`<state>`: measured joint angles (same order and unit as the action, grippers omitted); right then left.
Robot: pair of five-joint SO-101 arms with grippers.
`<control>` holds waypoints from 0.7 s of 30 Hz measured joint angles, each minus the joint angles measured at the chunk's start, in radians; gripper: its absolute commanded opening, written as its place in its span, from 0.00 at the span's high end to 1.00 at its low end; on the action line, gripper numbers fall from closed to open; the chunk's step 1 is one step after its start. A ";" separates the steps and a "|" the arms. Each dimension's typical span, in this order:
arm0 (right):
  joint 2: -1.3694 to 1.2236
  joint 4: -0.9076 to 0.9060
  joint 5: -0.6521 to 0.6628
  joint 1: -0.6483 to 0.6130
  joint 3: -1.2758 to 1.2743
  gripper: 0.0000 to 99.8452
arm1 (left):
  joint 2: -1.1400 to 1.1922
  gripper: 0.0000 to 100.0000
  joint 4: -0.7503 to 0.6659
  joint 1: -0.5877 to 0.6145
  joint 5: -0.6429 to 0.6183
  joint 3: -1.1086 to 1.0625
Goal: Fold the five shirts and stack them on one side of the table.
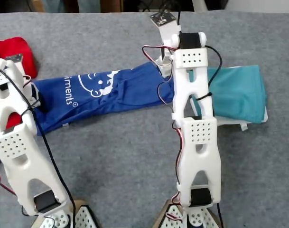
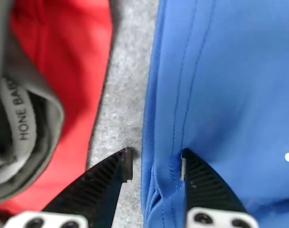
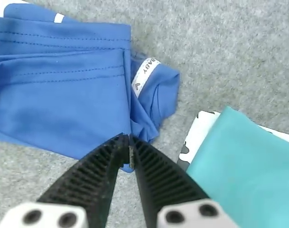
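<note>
A blue shirt (image 1: 101,92), folded into a long strip, lies across the table between the two arms. My left gripper (image 1: 34,101) is at the strip's left end. In the left wrist view it (image 2: 153,166) is open, with the blue shirt's (image 2: 229,95) hem between the fingers: one fingertip (image 2: 121,168) is over bare table, the other (image 2: 194,173) is on the fabric. My right gripper (image 1: 165,66) is at the collar end. There it (image 3: 130,140) is shut and empty above the bunched edge of the blue shirt (image 3: 63,104).
A folded teal shirt (image 1: 239,92) lies at the right on a white patterned one (image 3: 199,133). A red shirt (image 1: 13,50) and a grey garment (image 2: 21,118) lie at the far left. The grey table (image 1: 111,156) spreads out in front.
</note>
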<state>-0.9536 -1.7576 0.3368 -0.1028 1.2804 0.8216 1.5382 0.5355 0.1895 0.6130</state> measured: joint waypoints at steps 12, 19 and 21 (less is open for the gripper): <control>0.000 0.000 0.000 0.002 0.000 0.99 | 0.141 0.97 0.141 -0.052 0.000 0.212; 0.000 -0.002 0.000 0.002 0.123 0.99 | 0.161 0.97 0.158 -0.055 0.000 0.279; 0.000 -0.003 0.000 0.002 0.193 0.99 | 0.157 0.97 0.169 -0.055 0.000 0.307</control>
<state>-0.9536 -1.7607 0.3368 -0.1013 1.4737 0.9782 1.7070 0.4803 0.1895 0.9198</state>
